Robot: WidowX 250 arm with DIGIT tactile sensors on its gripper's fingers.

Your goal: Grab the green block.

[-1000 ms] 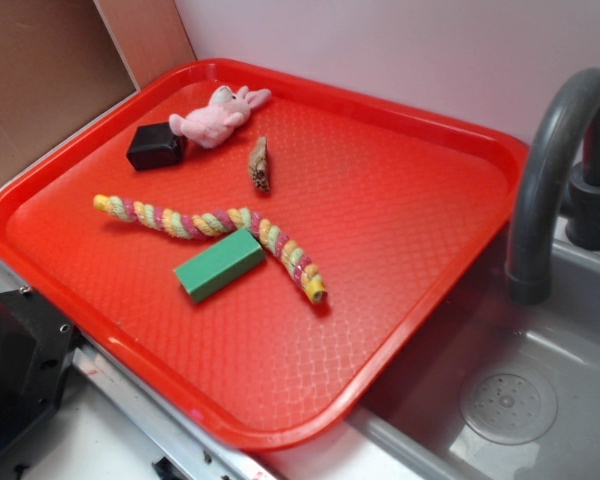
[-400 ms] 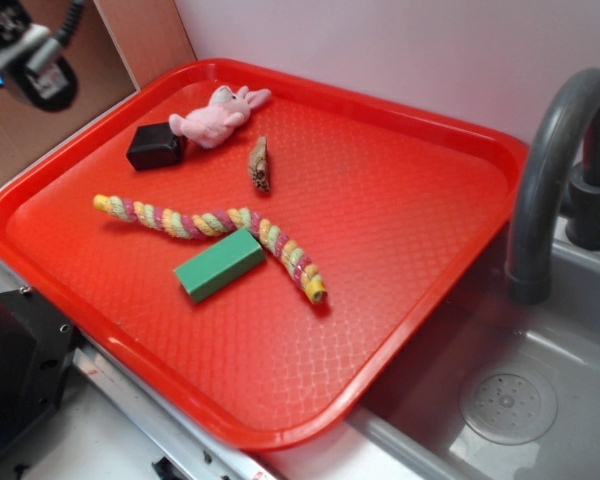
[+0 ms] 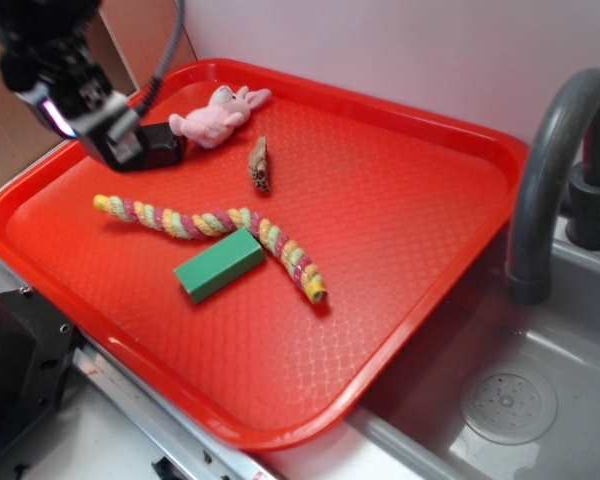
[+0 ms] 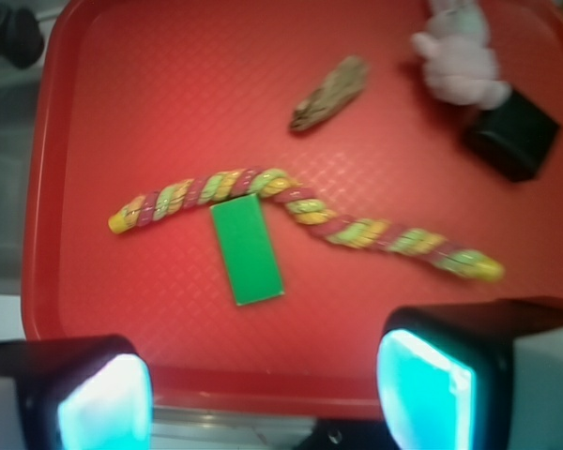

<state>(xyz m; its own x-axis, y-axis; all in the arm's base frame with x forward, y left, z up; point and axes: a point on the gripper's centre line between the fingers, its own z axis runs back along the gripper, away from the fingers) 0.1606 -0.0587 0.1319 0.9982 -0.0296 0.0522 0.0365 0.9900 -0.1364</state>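
One green block [image 3: 219,264] lay flat on the red tray [image 3: 400,230], near the tray's middle and toward its front edge; one short end rested just beside, perhaps touching, the twisted rope toy [image 3: 212,230], which ran in a wavy line across the tray; in the wrist view the block [image 4: 247,249] sat just below the middle of the rope [image 4: 305,214], its length pointing toward the camera, with nothing gripping it. Behind the rope lay a small brown shell-like piece [image 3: 260,164]; farther back a pink plush rabbit [image 3: 218,115] lay against a black cube [image 3: 164,148]. The tool [image 3: 115,140] hung over the back left part of the tray, in front of the black cube and partly hiding it, well apart from the block; its body was blurred in the outside view. In the wrist view its two fingers [image 4: 101,401] showed at the bottom corners, spread wide with nothing between them, so the tool [image 4: 263,398] was released and empty; they stood over the tray's near rim. A grey faucet [image 3: 555,170] rose beside the tray on the right, above a grey sink [image 3: 520,390].
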